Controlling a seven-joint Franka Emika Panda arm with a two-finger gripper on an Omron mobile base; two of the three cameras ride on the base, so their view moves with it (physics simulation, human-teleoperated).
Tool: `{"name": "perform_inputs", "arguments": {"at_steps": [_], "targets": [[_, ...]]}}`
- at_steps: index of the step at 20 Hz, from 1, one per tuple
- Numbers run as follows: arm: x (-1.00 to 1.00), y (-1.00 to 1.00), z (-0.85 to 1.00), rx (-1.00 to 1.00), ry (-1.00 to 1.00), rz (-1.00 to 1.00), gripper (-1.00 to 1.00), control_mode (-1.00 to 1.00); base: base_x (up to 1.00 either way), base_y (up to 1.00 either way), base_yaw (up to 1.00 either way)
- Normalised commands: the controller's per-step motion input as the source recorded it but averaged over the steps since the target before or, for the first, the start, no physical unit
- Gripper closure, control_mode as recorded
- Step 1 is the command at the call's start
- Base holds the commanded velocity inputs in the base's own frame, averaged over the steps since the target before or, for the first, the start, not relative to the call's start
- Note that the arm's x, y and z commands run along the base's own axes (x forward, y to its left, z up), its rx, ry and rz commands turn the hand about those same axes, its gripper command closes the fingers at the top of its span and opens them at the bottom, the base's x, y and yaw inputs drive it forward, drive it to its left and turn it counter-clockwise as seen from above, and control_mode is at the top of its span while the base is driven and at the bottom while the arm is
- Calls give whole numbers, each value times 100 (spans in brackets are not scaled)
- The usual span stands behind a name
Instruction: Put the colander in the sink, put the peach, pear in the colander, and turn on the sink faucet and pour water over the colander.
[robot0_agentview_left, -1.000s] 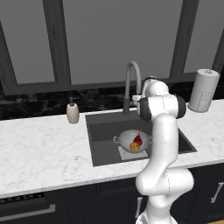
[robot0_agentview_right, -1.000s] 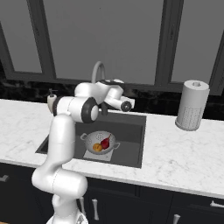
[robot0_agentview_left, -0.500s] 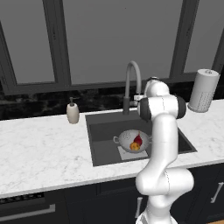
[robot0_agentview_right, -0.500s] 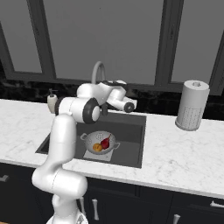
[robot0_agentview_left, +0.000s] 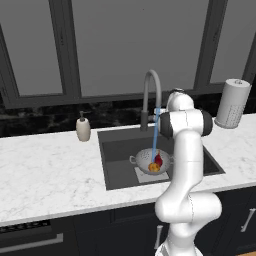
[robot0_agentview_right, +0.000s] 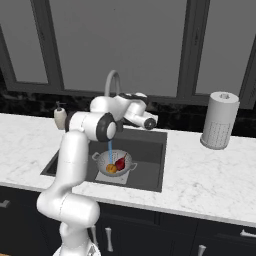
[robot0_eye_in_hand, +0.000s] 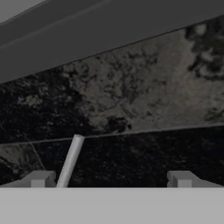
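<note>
I see even, diffuse rendered light with no glare; the worktop (robot0_agentview_left: 45, 165) reads bright, the windows dark. Shadows are soft and faint. My hand view is dim, coarse and blurred.

Veined white marble counter (robot0_agentview_left: 45, 170), matt dark sink (robot0_agentview_left: 117, 150), seemingly metal colander (robot0_agentview_left: 146, 159)

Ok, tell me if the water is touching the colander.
Touching. In the left base view the water runs from the faucet straight down into the colander and ends beside the pear and peach.
</note>
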Motion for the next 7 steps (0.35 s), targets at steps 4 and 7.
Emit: {"name": "perform_inputs", "arguments": {"at_steps": [4, 7], "targets": [[-10, -65, 0, 3, 0, 0, -100, -100, 0, 0, 0], [-12, -42, -2, 2, 0, 0, -100, -100, 0, 0, 0]]}}
